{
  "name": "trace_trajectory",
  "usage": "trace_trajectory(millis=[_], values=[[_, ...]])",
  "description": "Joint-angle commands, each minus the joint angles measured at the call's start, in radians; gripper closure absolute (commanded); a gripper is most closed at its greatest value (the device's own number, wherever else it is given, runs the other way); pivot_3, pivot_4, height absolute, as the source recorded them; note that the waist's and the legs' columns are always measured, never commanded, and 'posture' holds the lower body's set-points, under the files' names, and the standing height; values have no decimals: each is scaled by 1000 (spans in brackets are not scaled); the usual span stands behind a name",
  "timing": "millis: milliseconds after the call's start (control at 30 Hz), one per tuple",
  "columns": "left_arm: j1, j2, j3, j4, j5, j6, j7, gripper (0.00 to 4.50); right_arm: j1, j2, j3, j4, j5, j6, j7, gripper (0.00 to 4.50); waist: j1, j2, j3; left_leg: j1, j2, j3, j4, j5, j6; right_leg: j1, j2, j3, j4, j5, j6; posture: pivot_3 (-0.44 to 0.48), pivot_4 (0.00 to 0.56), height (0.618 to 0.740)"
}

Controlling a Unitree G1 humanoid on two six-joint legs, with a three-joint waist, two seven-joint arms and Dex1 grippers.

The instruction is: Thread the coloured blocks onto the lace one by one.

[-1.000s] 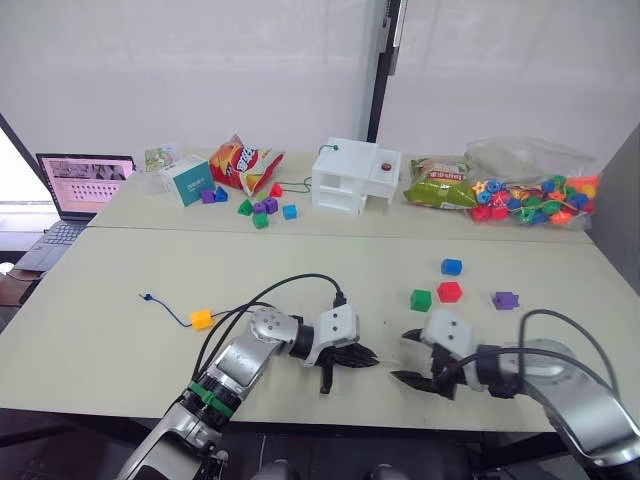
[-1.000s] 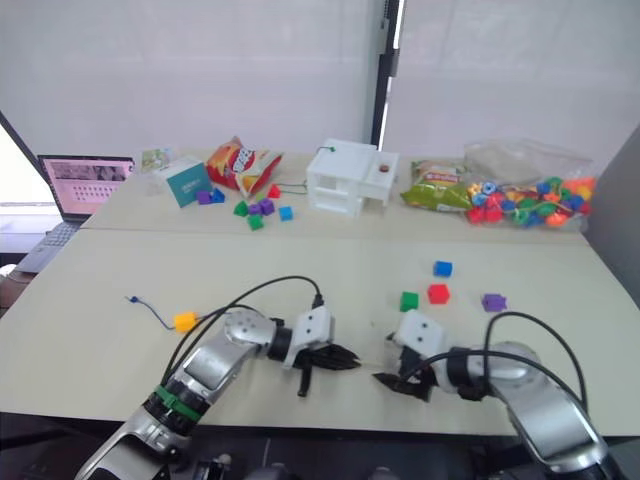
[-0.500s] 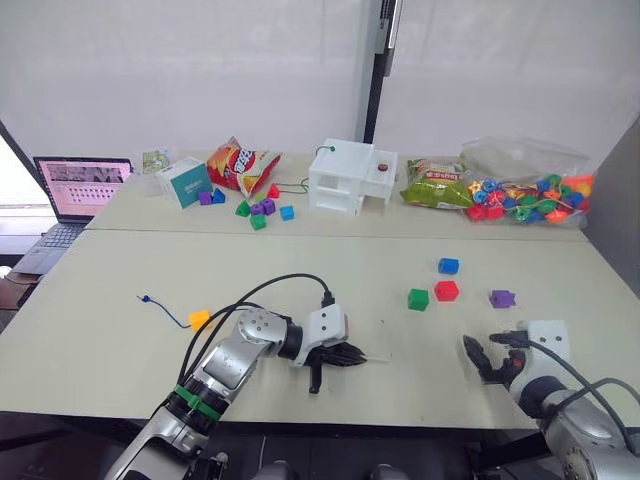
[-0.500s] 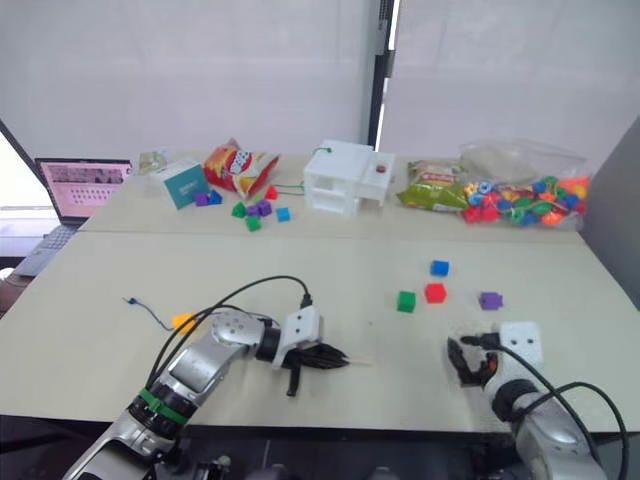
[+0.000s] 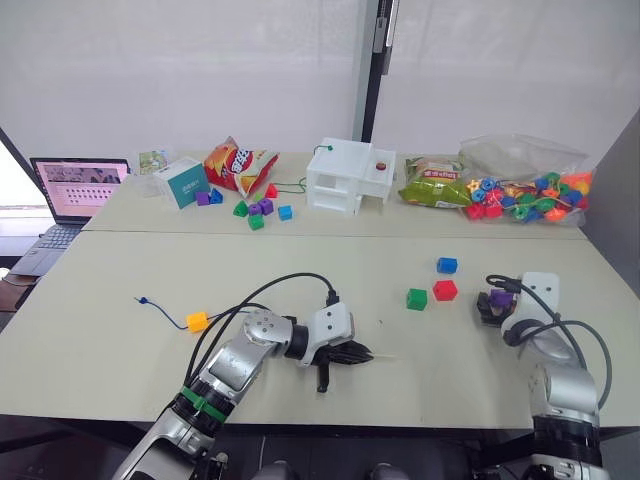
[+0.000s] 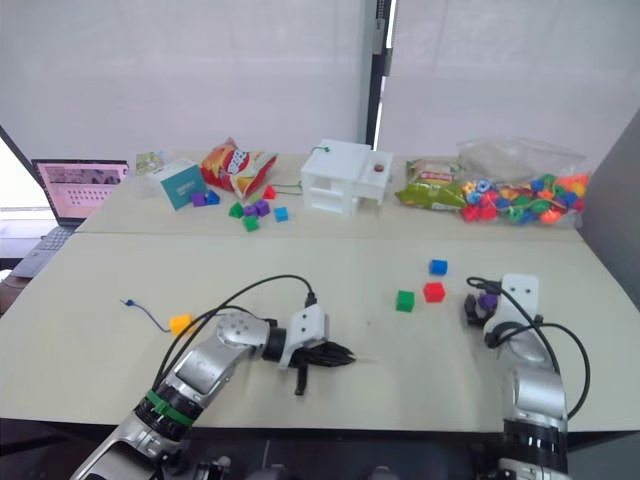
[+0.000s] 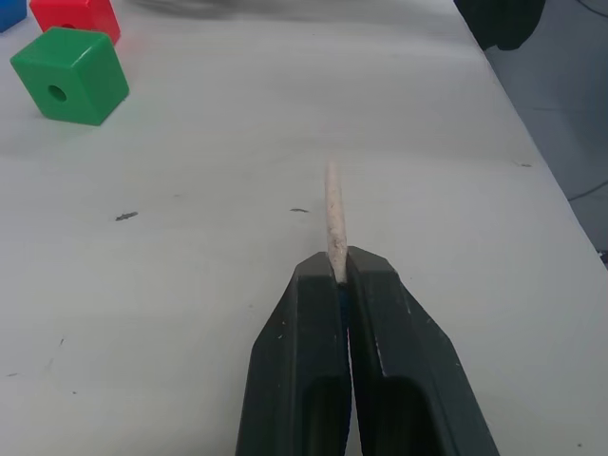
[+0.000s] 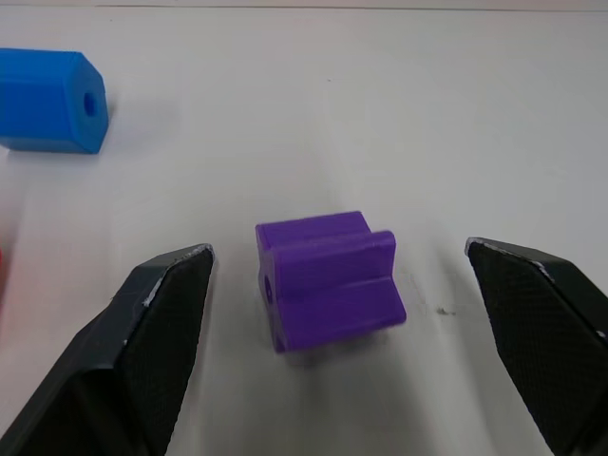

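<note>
1. Left gripper: jaws clamped tight on the lace, pale stiff tip poking out past the fingertips, low over the tabletop.
2. Rest of the lace trailing off toward 9 o'clock, already through the yellow-orange block.
3. Right gripper: jaws spread wide on either side of the purple block, not touching it.
4. Blue block at 12 o'clock from the red block; green block just beside red at 9 o'clock.

Yellow-orange block strung on the dark-blue lace; green block, red block, blue block, purple block loose on tabletop.
</note>
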Motion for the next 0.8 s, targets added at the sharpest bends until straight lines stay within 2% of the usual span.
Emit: trace_trajectory(millis=[33, 133, 233, 267, 400, 467, 633, 733, 800], values=[[2, -1, 10, -47, -7, 6, 11, 4500, -29, -23, 8, 16, 6, -55, 24, 1122, 0, 0, 0, 0, 0, 0, 0, 0, 0, 0, 0, 0, 0, 0, 0, 0, 150, 740], [3, 0, 9, -50, -7, 8, 15, 4500, -26, -23, 9, 8, 8, -51, 20, 2255, 0, 0, 0, 0, 0, 0, 0, 0, 0, 0, 0, 0, 0, 0, 0, 0, 150, 740], [3, -2, 9, -49, -7, 7, 19, 4500, -22, -20, 7, -7, 14, -50, 17, 3206, 0, 0, 0, 0, 0, 0, 0, 0, 0, 0, 0, 0, 0, 0, 0, 0, 150, 740], [3, -2, 8, -48, -7, 7, 19, 4500, -21, -17, 3, -19, 20, -48, 15, 3306, 0, 0, 0, 0, 0, 0, 0, 0, 0, 0, 0, 0, 0, 0, 0, 0, 150, 740], [2, 0, 9, -47, -9, 7, 17, 4500, -9, -4, -2, -94, 39, -28, 3, 3303, -1, 1, 0, 0, 0, 0, 0, 0, 0, 0, 0, 0, 0, 0, 0, 0, 150, 740], [4, 2, 9, -51, -9, 7, 16, 4500, 21, 8, -4, -196, 50, 11, -7, 3303, -1, 1, 0, 0, 0, 0, 0, 0, 0, 0, 0, 0, 0, 0, 0, 0, 150, 740], [4, 10, 14, -50, -11, 5, 12, 4500, 157, 43, 21, -652, 103, 227, -30, 3303, 3, 2, 0, -2, 0, -1, 0, 0, 0, -1, 0, 0, 0, 0, 0, 0, 150, 740], [5, 19, 20, -47, -15, 5, 8, 4500, 290, 67, 103, -1018, 159, 428, -51, 3303, 4, 3, 0, -2, 1, -1, 0, 0, 0, -1, 0, 0, 0, 0, 0, 0, 150, 740], [7, 26, 25, -48, -19, 8, 3, 4500, 358, 89, 168, -1168, 194, 522, -76, 3303, 5, 3, 0, -2, 1, -2, 0, 0, 0, -1, 0, -1, 0, 0, 0, 0, 150, 740]])
